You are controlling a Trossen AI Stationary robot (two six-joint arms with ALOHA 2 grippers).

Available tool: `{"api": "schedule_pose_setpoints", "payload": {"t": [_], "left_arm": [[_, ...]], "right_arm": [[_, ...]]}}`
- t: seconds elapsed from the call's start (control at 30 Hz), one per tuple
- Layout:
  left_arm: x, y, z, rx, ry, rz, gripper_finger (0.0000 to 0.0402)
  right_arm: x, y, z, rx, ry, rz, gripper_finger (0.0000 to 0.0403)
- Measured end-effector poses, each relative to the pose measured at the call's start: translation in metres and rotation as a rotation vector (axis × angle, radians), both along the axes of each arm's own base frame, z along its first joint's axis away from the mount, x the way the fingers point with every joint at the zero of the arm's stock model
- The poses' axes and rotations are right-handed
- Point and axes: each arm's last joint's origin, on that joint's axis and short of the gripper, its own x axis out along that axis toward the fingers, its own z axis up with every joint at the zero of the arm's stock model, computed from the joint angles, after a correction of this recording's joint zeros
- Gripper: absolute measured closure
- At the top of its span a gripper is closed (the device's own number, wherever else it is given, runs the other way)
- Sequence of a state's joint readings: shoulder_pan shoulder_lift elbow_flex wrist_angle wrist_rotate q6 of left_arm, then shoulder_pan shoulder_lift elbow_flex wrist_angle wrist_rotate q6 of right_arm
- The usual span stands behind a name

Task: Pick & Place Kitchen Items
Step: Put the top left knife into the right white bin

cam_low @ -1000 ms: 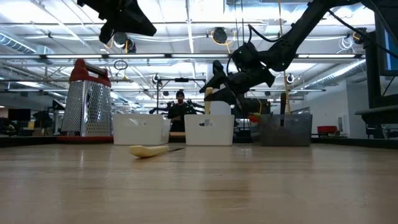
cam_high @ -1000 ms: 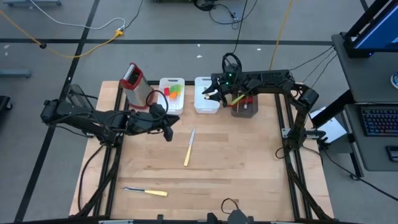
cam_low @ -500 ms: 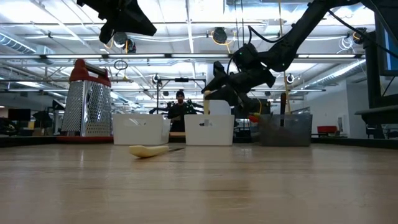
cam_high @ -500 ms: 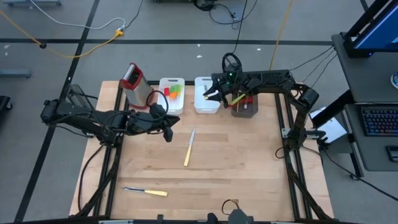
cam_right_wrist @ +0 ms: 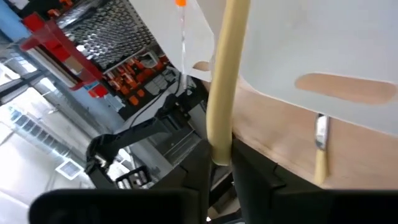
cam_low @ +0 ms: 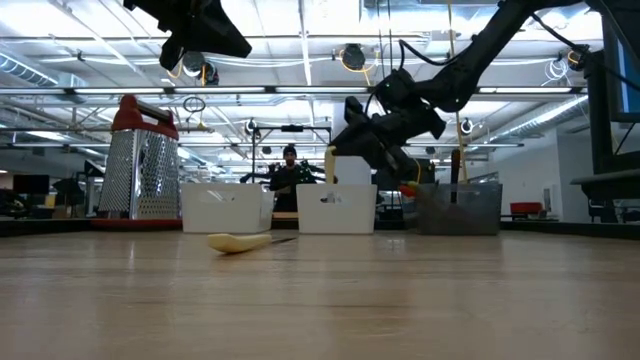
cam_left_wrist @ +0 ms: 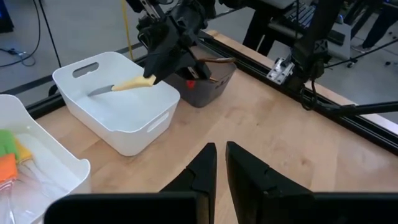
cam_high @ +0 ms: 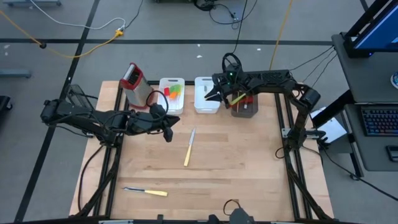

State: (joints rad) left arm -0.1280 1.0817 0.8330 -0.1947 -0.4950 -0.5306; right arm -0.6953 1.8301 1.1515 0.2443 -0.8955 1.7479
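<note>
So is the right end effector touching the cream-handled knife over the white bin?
Touching. The right wrist view shows the right end effector pinching the cream-handled knife between its fingers, with the white rectangular bin beyond.

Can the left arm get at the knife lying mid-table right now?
Probably yes. The left gripper hangs shut high above the table, short of the knife, with bare table around it; it would need to open first.

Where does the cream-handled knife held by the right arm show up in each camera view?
High view: knife barely visible at the right pincer, over the white bin.
Low view: cream handle hangs upright under the pincer, above that bin.
Left wrist view: knife slants into the bin.
Right wrist view: handle runs up the picture's middle, between the fingers.
Shared landmark: the white bin beside the dark bin.
</note>
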Motion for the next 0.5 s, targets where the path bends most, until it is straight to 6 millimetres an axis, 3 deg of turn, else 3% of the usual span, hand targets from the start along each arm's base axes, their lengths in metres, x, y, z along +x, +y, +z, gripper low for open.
{"api": "schedule_pose_setpoints", "payload": {"t": [0.5], "left_arm": [[-0.0005, -0.0001, -0.0010, -0.002, 0.013, -0.005, 0.0364]], "right_arm": [[-0.0082, -0.0015, -0.0021, -0.029, 0.037, 0.018, 0.0356]]}}
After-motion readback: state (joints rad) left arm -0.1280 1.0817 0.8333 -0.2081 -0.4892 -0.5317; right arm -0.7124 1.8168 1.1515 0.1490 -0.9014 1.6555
